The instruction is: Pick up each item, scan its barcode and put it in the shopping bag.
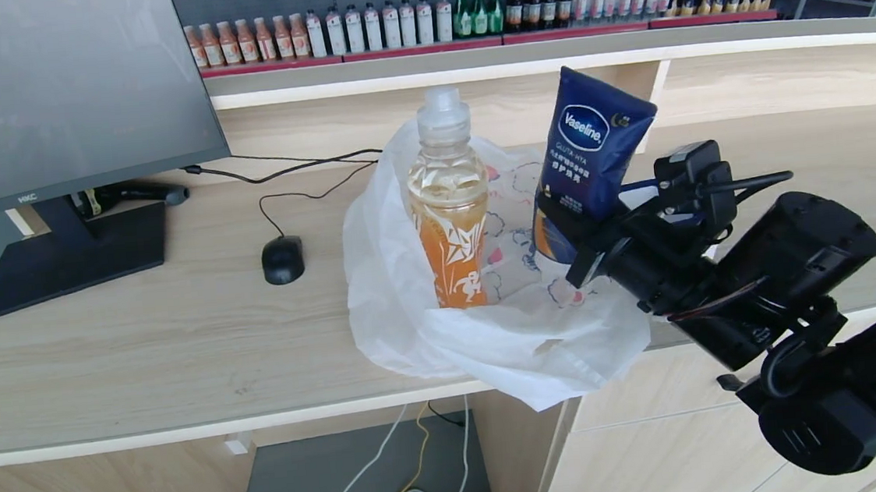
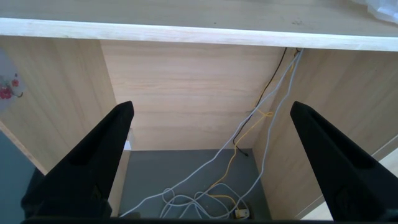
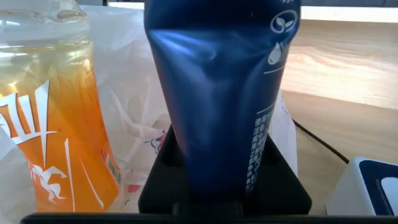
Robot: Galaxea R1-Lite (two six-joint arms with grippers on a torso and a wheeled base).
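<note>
Blue lotion tube (image 1: 591, 159), clenched upright in the right gripper (image 1: 584, 250), hangs over the shopping bag (image 1: 414, 334), apparently ready for dropping in; the left gripper (image 2: 211, 162) is spread and empty.

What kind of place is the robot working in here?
Probably a shop checkout: rows of bottled drinks line the shelves behind, a dark flat monitor stands on the pale wooden counter, and a white plastic shopping bag holds an orange drink bottle.

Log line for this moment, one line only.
right gripper: shut on blue tube, over bag | bottle: upright in bag | left gripper: open, below counter edge
</note>
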